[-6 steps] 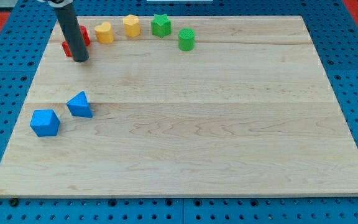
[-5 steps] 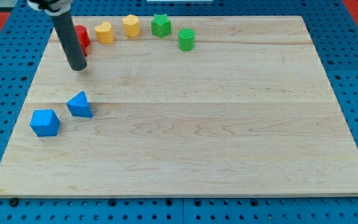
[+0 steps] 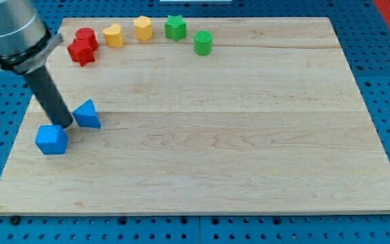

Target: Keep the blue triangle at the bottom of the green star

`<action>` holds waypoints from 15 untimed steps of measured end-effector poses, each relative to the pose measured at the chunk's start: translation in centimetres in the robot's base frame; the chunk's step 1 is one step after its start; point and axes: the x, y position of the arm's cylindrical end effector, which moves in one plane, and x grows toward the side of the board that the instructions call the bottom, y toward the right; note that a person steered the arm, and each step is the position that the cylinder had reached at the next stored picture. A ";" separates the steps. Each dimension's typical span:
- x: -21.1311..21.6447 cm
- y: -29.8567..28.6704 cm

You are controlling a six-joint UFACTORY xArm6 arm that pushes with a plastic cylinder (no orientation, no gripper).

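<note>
The wooden board (image 3: 202, 156) held every block. My tip (image 3: 65, 124), a bare rod end with nothing clamped, sat at the frame's left, wedged between the blue cube (image 3: 51, 139) just below it and the blue triangle (image 3: 87, 114) immediately to its right. The green star (image 3: 175, 27) stood far off at the upper middle, beside a green cylinder (image 3: 203, 42). Two yellow blocks (image 3: 127, 31) and two red blocks (image 3: 82, 46) lined the upper left.
</note>
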 end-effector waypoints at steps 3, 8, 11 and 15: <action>-1.3 7.4; -5.6 22.2; -3.8 29.0; -9.1 19.2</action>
